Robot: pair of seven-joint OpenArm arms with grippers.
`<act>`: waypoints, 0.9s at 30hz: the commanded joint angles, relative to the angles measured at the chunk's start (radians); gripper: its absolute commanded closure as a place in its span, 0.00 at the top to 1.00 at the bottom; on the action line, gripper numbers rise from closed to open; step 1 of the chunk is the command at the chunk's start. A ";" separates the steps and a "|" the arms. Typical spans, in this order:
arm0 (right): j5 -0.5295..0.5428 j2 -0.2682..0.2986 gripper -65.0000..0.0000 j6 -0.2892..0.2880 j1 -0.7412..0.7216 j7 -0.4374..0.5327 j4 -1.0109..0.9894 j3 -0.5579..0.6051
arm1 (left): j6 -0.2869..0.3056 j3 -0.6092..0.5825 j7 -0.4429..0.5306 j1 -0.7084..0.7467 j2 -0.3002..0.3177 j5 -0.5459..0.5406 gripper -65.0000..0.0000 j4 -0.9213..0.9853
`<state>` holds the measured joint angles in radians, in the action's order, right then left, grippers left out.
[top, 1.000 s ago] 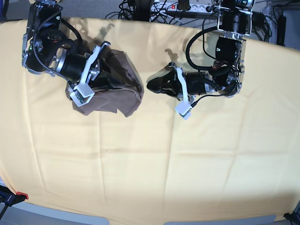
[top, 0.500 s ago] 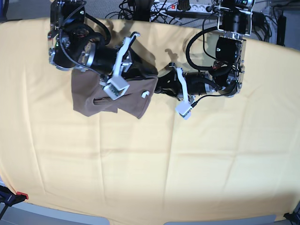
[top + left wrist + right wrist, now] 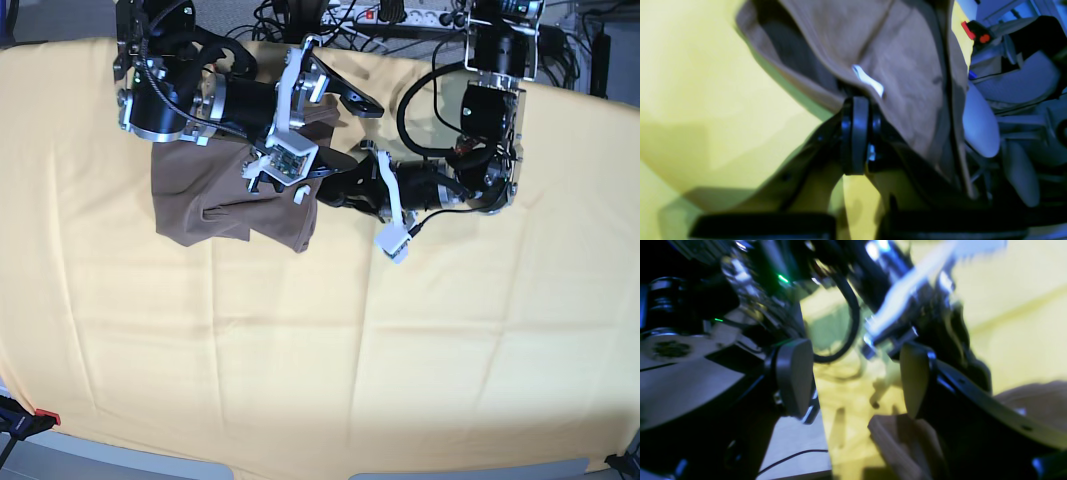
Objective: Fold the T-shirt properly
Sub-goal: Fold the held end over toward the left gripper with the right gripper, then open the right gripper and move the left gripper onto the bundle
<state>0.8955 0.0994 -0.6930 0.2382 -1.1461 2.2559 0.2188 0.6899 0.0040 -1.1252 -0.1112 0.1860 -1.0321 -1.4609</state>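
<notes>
Yellow cloth [image 3: 300, 350] (creased), cables [image 3: 300, 20] behind

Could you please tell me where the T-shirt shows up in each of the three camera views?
Base: T-shirt upper left, by the right gripper.
Left wrist: T-shirt top centre, pinched in the left gripper.
Right wrist: T-shirt bottom right.
Shared landmark: yellow cloth.

We note the T-shirt [image 3: 215, 205] is plain taupe brown, no print, with a small white label [image 3: 870, 81]. The cloth [image 3: 330, 340] beneath is plain pale yellow. Both grippers are black, with white brackets; cables behind are black.
</notes>
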 commanded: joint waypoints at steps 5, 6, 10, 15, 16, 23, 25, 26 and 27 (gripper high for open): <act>-0.098 -0.002 0.67 -0.005 -0.005 0.027 0.100 -0.097 | 0.008 0.006 0.017 -0.065 0.003 -0.018 0.00 -0.018; -0.121 -0.002 0.67 -0.005 -0.006 0.028 0.100 -0.133 | 0.008 0.006 0.018 -0.071 0.007 -0.009 0.00 -0.018; -0.130 0.010 0.67 -0.005 -0.005 0.056 0.100 -0.306 | 0.008 0.006 0.025 -0.096 0.031 0.014 0.00 -0.018; -0.082 0.071 0.67 -0.005 0.001 0.061 0.100 -0.493 | 0.008 0.006 0.060 -0.152 0.064 0.090 0.00 -0.018; -0.076 0.077 0.67 -0.005 0.003 0.061 0.100 -0.521 | 0.008 0.006 0.077 -0.161 0.069 0.110 0.00 -0.018; -0.055 0.087 0.67 -0.005 0.037 0.051 0.100 -0.626 | 0.008 -0.065 0.143 -0.196 0.069 0.208 0.66 -0.018; -0.058 0.089 0.67 -0.005 0.040 0.046 0.100 -0.626 | 0.008 -0.130 0.170 -0.211 0.069 0.282 0.67 -0.018; -0.058 0.090 0.67 -0.005 0.043 0.046 0.100 -0.626 | 0.008 -0.166 0.182 -0.220 0.069 0.320 0.67 -0.018; -0.058 0.093 0.67 -0.005 0.048 0.047 0.100 -0.626 | 0.008 -0.200 0.199 -0.229 0.069 0.357 0.67 -0.018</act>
<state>0.8200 0.1822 -0.6968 0.2890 -1.1221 2.3413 -0.4030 0.6926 -0.2058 -0.9497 -0.3111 0.2527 -0.6510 -1.4605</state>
